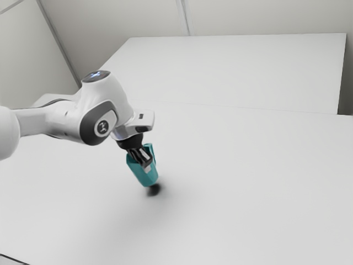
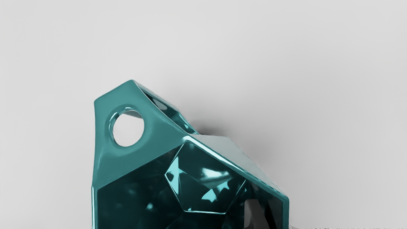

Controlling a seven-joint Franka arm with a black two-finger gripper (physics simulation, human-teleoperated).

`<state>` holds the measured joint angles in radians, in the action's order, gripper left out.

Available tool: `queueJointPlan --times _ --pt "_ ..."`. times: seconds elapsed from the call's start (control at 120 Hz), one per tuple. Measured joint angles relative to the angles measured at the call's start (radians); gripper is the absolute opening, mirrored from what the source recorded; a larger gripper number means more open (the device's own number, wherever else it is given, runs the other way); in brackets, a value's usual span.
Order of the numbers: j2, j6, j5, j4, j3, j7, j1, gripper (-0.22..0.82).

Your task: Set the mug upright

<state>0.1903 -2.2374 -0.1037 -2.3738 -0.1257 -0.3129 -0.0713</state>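
From nine o'clock in the exterior view: one white arm; one black gripper, fingers clamped on one teal mug, tilted, near the tabletop, mouth toward eleven, base toward five; mouth should swing to twelve.

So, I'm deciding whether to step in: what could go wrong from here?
The mug leans, with a dark shadow near its base. If the gripper let go at this tilt, the mug would probably tip over on the table.

One finger reaches inside the mug, so the hold is on one side wall; the mug might pivot or slip as it is turned. That finger could also catch the wall on the way out and tug the mug over.
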Motion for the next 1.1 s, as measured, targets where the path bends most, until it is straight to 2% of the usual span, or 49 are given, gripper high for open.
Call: queueJointPlan --times 0.483,1.1 --pt "0.037 -0.012 0.099 -0.091 0.0 0.216 0.008 -0.18" --pt "-0.018 -0.187 0.21 -0.106 0.0 0.486 0.02 -0.18"
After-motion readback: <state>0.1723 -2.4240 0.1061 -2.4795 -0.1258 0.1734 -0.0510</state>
